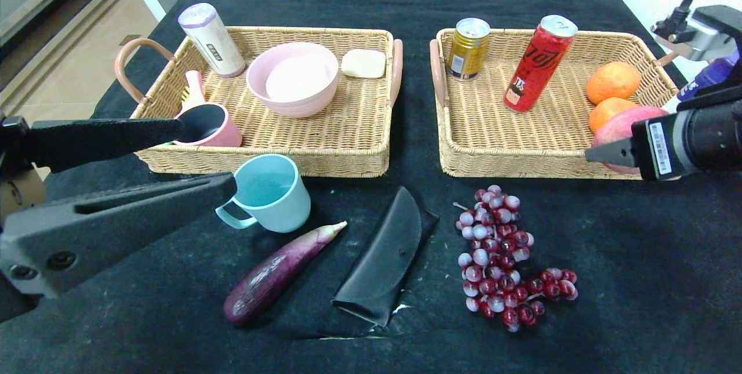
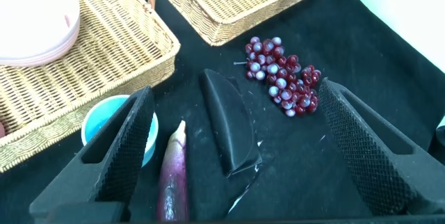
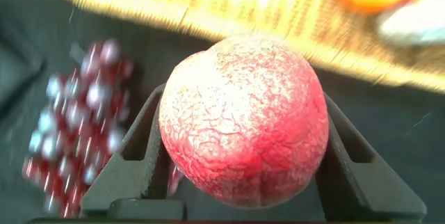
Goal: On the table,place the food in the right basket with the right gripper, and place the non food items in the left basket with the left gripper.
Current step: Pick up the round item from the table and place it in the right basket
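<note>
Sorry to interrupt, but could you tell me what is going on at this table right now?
The robot is sorting items into two wicker baskets. Its right end effector holds a red peach at the front corner of the right basket, which already contains two cans and oranges. The left end effector is open above the table, over the eggplant and black case. The teal cup and grapes also remain on the cloth. The left basket has bowl, mug, bottle and soap.

Bright even overhead light; soft shadows on black cloth (image 1: pixel 637 281); right wrist view motion-blurred; background overexposed.
</note>
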Controlling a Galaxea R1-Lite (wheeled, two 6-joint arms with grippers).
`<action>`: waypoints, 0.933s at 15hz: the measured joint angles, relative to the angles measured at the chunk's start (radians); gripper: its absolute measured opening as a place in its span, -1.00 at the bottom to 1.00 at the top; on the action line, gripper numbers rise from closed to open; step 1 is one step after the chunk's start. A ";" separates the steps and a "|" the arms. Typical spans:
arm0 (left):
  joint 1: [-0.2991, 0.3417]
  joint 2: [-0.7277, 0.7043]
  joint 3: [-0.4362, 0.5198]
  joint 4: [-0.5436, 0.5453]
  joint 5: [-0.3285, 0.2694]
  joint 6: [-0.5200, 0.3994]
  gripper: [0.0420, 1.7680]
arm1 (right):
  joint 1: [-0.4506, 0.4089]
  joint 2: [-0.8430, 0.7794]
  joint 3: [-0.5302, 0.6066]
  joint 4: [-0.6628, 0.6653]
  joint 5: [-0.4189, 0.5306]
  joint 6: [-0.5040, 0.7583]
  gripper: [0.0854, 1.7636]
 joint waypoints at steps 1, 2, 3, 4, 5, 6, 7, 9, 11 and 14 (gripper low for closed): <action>0.000 -0.001 0.000 0.000 0.000 0.000 0.94 | -0.012 0.022 -0.034 -0.003 -0.004 -0.005 0.31; 0.000 -0.002 0.000 0.000 0.000 0.000 0.94 | -0.025 0.043 -0.071 -0.003 -0.005 -0.008 0.31; 0.000 -0.002 0.000 0.000 0.000 0.000 0.94 | -0.039 0.067 -0.112 -0.004 -0.006 -0.011 0.31; 0.000 -0.003 0.000 0.000 0.000 0.000 0.94 | -0.051 0.089 -0.149 -0.004 -0.006 -0.016 0.31; 0.000 -0.003 -0.001 0.000 0.000 -0.001 0.94 | -0.064 0.111 -0.184 -0.004 -0.006 -0.019 0.31; 0.000 -0.004 -0.001 0.000 0.000 -0.001 0.94 | -0.075 0.133 -0.221 -0.005 -0.006 -0.024 0.31; 0.000 -0.005 -0.001 0.000 0.000 -0.001 0.94 | -0.087 0.151 -0.253 -0.006 -0.006 -0.034 0.31; 0.000 -0.005 -0.001 0.000 0.000 0.000 0.94 | -0.117 0.186 -0.309 -0.008 -0.006 -0.064 0.31; 0.000 -0.005 -0.001 0.000 0.000 0.000 0.94 | -0.147 0.219 -0.357 -0.040 -0.004 -0.089 0.31; 0.000 -0.006 -0.001 0.000 0.000 0.000 0.94 | -0.187 0.264 -0.397 -0.138 0.000 -0.160 0.31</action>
